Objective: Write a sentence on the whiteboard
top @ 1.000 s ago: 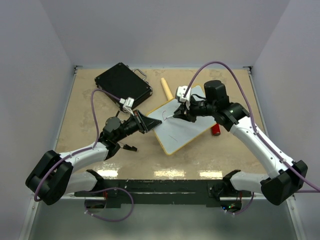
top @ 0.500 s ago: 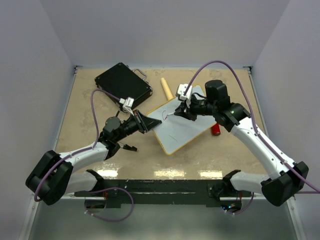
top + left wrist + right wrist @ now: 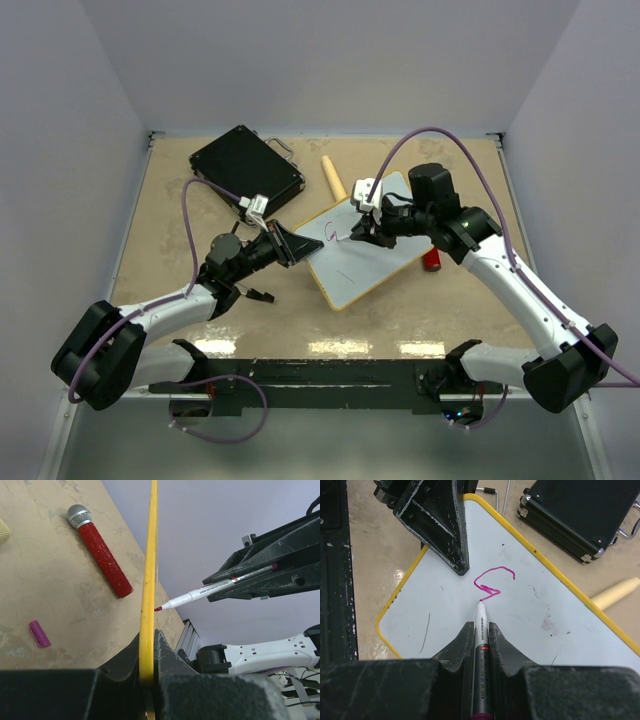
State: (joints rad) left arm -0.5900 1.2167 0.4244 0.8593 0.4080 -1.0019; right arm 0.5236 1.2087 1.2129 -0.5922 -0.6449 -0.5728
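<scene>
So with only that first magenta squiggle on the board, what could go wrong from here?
The left hand clamps the yellow-framed whiteboard by one edge only, so pressure from the magenta-tipped white marker in the right hand might pivot or slip it and skew the letters. The magenta stroke also sits close to the left hand's finger, so the next strokes could bump it.

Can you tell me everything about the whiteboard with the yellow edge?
The whiteboard is a small white rectangle with a thin yellow frame and rounded corners. It looks smooth, with a few faint dark scuffs. It is held crooked above the tan table. One pink G is drawn on it. The left hand is shut on its edge, and the tip of the marker in the right hand touches it at the end of the G.
</scene>
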